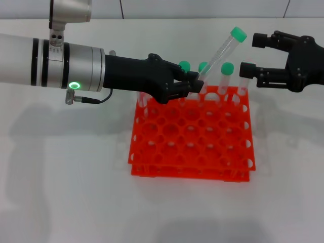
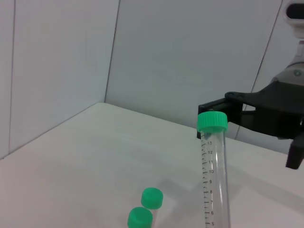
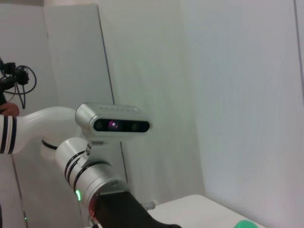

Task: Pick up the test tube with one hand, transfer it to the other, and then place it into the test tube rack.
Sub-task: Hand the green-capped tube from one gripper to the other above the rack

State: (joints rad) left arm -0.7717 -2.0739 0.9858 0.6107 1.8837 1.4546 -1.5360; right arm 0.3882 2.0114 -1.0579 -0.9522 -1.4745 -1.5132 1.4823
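Fingers of left gripper (image 1: 195, 83) clamp test tube (image 1: 218, 52); right gripper (image 1: 251, 54) gapes above rack (image 1: 192, 142) holding tubes (image 1: 226, 76).

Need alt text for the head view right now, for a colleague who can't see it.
The left end effector holds a green-capped test tube tilted above the orange rack. The open right end effector waits just beyond the cap. More capped tubes stand in the rack's back row.

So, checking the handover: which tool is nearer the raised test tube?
Left. The left tool grips the test tube at its lower end; the right tool waits open, just beside its cap.
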